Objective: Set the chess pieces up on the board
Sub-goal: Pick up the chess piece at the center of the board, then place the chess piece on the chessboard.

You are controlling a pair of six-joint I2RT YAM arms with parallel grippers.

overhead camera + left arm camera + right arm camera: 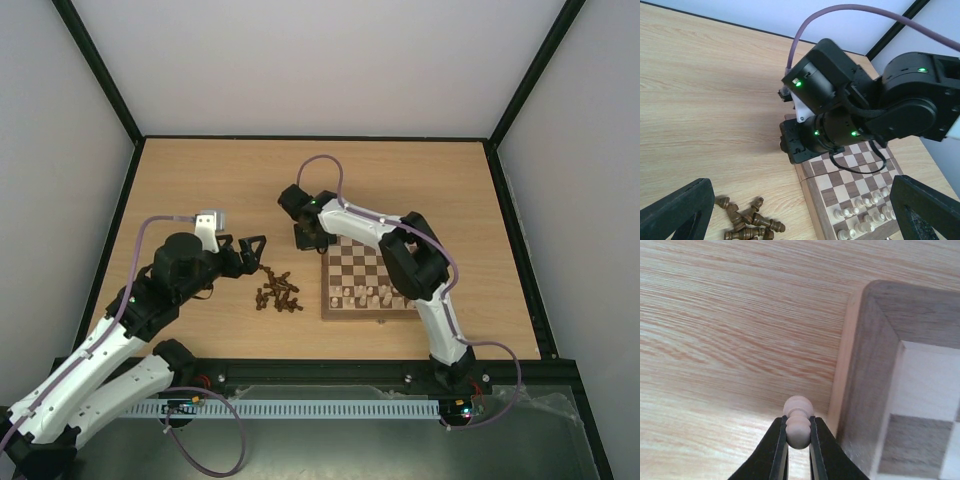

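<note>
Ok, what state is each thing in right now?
Left fingers: open, near the dark pieces.
Right fingers: shut on a pale pawn, beside the board's corner.
Dark pieces: lying heaped on the table.
Pale pieces: standing on the board's near rows.
Board: flat on the table.

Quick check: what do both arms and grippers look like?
The left arm and right arm have white links, black joints and a looping purple cable each. Green lights dot the right wrist. The left gripper and right gripper have black fingers.
</note>
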